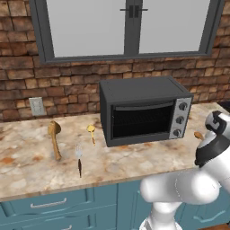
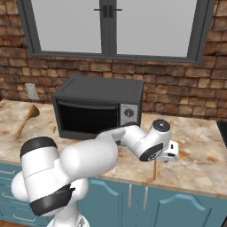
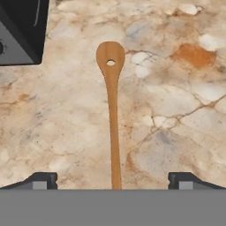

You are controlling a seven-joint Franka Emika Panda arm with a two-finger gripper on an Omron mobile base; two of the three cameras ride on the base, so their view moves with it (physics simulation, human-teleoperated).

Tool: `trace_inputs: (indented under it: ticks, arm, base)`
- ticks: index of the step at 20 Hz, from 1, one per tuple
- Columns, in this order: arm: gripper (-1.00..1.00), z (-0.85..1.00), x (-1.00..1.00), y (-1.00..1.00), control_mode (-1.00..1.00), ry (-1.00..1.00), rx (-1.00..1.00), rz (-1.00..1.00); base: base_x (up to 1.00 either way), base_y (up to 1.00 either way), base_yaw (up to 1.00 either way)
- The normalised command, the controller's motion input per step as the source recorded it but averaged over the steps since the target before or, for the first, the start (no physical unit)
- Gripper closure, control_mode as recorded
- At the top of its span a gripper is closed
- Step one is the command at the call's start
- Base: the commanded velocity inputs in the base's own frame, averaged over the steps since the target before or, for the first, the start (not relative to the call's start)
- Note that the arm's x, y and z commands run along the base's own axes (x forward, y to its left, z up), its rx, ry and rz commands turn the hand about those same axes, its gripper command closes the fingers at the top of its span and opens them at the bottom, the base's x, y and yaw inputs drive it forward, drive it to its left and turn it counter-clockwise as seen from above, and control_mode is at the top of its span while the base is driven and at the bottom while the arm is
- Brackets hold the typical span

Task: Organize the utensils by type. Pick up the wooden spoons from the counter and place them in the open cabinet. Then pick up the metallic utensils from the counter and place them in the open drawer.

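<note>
Tool [image 3: 113, 183], jaws wide apart, hangs over a wooden spoon [image 3: 112, 114] lying flat on the tabletop [image 3: 176, 132] right of the toaster oven [image 1: 143, 110]; its handle runs between the fingertips [image 3: 42, 180].

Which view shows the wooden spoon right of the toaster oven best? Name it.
The hand view: the wooden spoon lies nearly full length on the counter. The left base view shows its bowl tip behind the arm; the right base view shows part of the handle.

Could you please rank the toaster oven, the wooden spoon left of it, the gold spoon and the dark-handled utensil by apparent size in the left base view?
1. Toaster oven
2. Wooden spoon
3. Dark-handled utensil
4. Gold spoon, the smallest
</note>
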Motion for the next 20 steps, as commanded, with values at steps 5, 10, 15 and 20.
trace_inputs:
  ticks: [5, 10, 15, 20]
  arm:
    - [-1.0, -0.24, 0.0, 0.04, -1.0, 0.02, -0.03, 0.0]
    - [-1.0, -0.13, 0.01, 0.35, -1.0, 0.07, -0.12, 0.0]
    - [-1.0, -0.23, 0.12, 0.37, -1.0, 0.03, -0.11, 0.0]
    - [-1.0, -0.55, 0.26, -0.08, -1.0, -0.01, 0.0, 0.0]
  base:
    - [0.0, 0.0, 0.0]
    - [0.0, 0.0, 0.0]
    - [0.0, 0.0, 0.0]
    - [0.0, 0.0, 0.0]
